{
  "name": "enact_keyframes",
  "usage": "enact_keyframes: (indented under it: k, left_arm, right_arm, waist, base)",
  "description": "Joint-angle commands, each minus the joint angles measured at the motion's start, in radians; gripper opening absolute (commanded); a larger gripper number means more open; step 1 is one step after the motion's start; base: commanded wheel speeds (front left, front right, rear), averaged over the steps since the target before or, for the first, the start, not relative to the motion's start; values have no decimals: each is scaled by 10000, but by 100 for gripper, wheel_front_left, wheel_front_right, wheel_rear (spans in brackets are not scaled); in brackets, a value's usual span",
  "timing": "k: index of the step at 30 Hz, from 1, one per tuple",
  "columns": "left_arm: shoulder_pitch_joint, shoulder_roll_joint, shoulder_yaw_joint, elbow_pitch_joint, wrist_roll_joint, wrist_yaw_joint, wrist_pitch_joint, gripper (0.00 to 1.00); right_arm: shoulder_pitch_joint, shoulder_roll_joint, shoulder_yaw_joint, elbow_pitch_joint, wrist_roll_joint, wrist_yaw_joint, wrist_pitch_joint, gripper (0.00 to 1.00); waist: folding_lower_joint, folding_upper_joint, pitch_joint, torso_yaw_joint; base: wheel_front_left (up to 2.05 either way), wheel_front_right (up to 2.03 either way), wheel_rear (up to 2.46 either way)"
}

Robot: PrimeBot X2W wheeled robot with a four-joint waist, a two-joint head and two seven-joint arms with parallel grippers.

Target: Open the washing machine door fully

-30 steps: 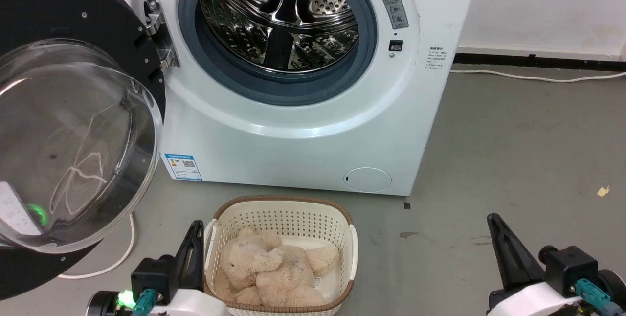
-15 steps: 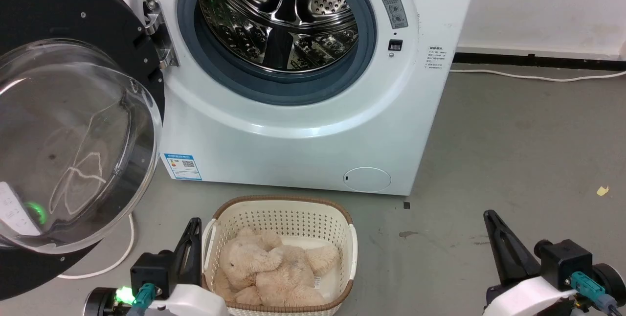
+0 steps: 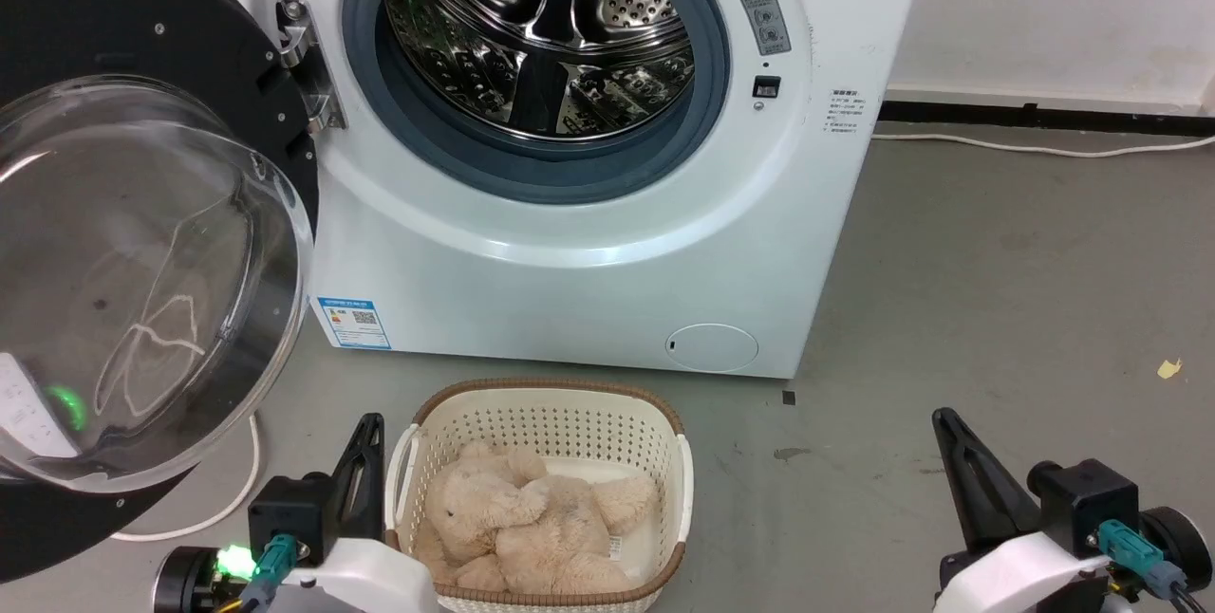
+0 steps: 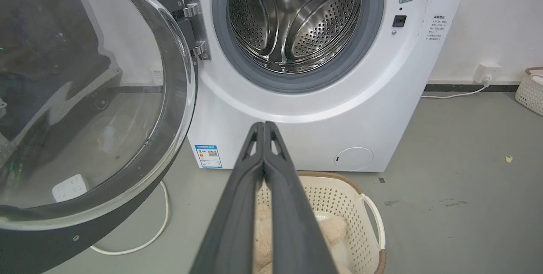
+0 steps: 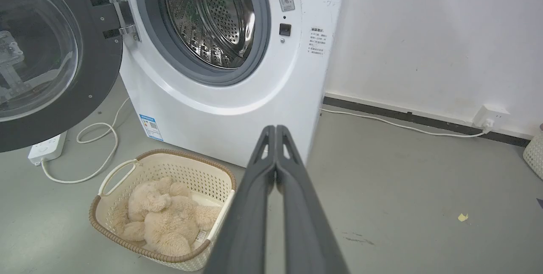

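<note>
Head view: high and close before the washing machine [image 3: 588, 252], facing forward and down on its front. Left wrist view: lower, near, roughly square to the machine's front. Right wrist view: off the machine's corner on the robot's right, angled across its front. All three share the drum [image 3: 541, 44], the washing machine door [image 3: 142, 262] and the basket [image 3: 546, 423] before the machine.
</note>
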Motion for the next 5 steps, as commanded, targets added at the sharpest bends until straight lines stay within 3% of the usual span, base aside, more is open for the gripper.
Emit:
enact_keyframes:
  k: [1, 5]
  left_arm:
    - [-122, -86, 116, -48, 155, -73, 92, 0]
    - [-145, -123, 182, -56, 224, -120, 153, 0]
  right_arm:
    - [-166, 36, 31, 20, -67, 3, 63, 0]
    - [-189, 37, 43, 21, -88, 4, 117, 0]
  waist:
    - [0, 0, 2, -2]
    - [0, 0, 4, -5]
  base:
    - [0, 0, 0]
    - [0, 0, 0]
